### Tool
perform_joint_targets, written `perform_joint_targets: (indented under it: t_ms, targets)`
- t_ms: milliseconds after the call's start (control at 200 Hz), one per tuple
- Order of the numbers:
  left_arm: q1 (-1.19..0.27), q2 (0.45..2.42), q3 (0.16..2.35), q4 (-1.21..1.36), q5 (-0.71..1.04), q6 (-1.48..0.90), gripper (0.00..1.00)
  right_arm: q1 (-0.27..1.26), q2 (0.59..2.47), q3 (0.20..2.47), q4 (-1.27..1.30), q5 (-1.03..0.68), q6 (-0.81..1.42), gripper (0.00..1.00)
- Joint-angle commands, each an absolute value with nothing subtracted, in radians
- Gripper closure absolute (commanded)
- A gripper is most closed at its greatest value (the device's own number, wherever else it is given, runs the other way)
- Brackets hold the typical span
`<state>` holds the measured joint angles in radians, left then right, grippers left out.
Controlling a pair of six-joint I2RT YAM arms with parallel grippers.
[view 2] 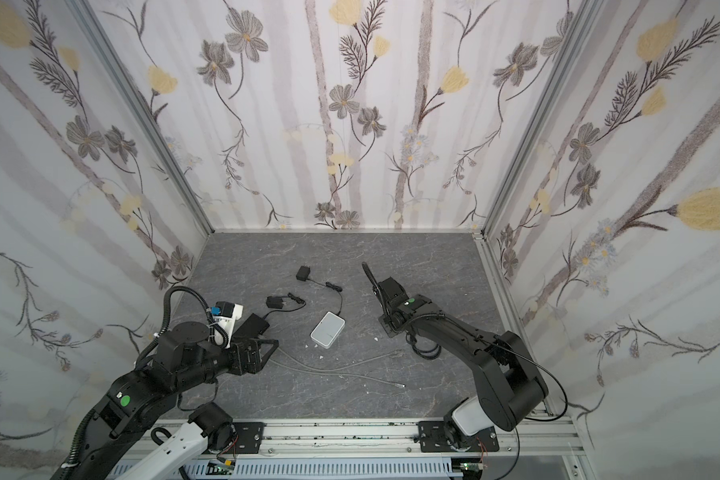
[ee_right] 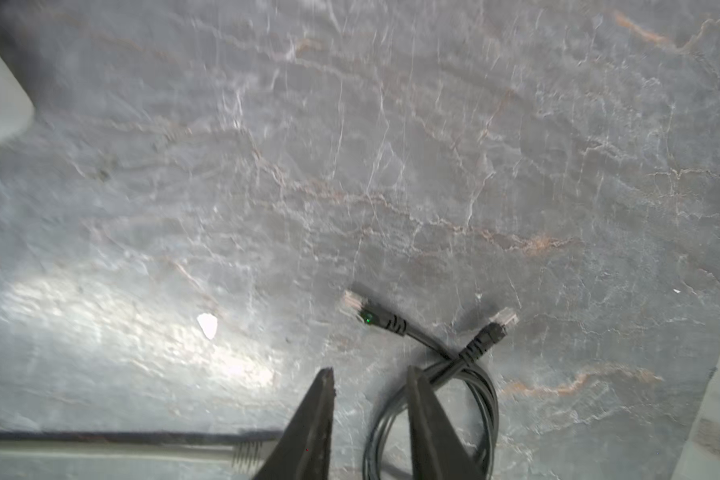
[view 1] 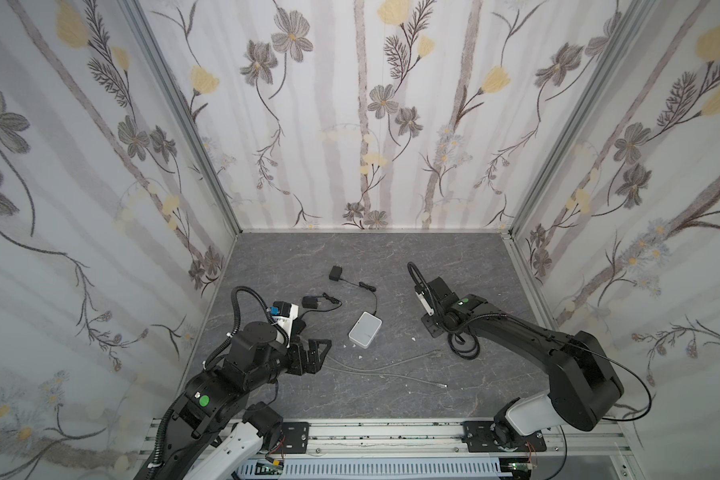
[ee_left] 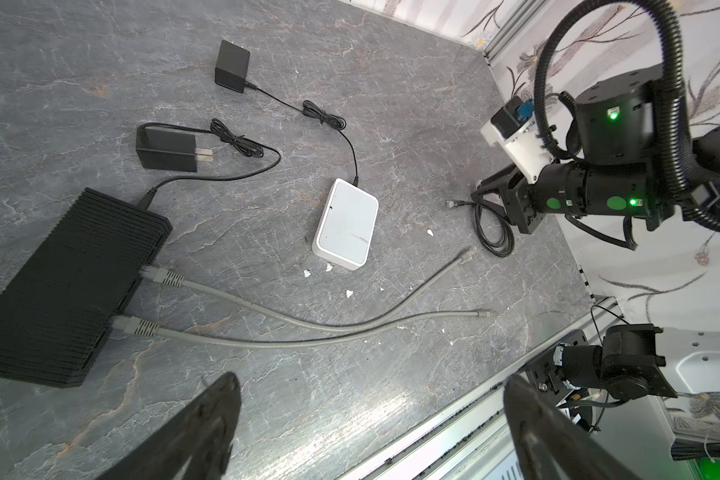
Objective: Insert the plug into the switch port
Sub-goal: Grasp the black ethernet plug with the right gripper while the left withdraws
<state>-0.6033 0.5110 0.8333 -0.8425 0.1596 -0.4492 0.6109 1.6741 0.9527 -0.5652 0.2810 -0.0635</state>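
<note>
White box [view 1: 365, 328] is seen lying flat near the centre of the table [view 1: 391, 266] in both top views; the switch port on its thin side face cannot be made out. A thin black lead [ee_left: 324, 115] is plugged in at the box's 12 o'clock corner and run to a black adapter [view 1: 335, 273] at 11 o'clock. A black cable [ee_right: 490, 399] is coiled at 3 o'clock of the box, well apart from it. Its plug [ee_right: 353, 300], clear-tipped with a green dot just behind, is laid on the table near the right hand [ee_right: 371, 370], untouched. A second plug [ee_right: 503, 319] is seen near it. Right hand fingers [ee_right: 316, 415] are held narrowly apart over the coil, nothing clamped. Left hand [ee_left: 371, 376] is spread wide and empty, at 8 o'clock of the box. Two grey cables [ee_left: 171, 278] are laid at 6 o'clock, plugged into a black ribbed box [ee_left: 67, 286] at 9 o'clock. A second adapter [view 1: 309, 302] is placed at 10 o'clock.
</note>
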Motion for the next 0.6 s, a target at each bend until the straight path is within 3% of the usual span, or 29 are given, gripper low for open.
perform_joint_targets:
  t_ms: [0, 595]
  targets:
    - [-0.603, 0.504, 0.829, -0.833, 0.155, -0.440, 0.00, 0.606, 1.717, 0.971, -0.618, 0.283, -0.179, 0.74]
    - [-0.600, 0.521, 0.815, -0.801, 0.187, -0.439, 0.00, 0.555, 1.905, 1.038, -0.542, 0.337, -0.260, 0.76]
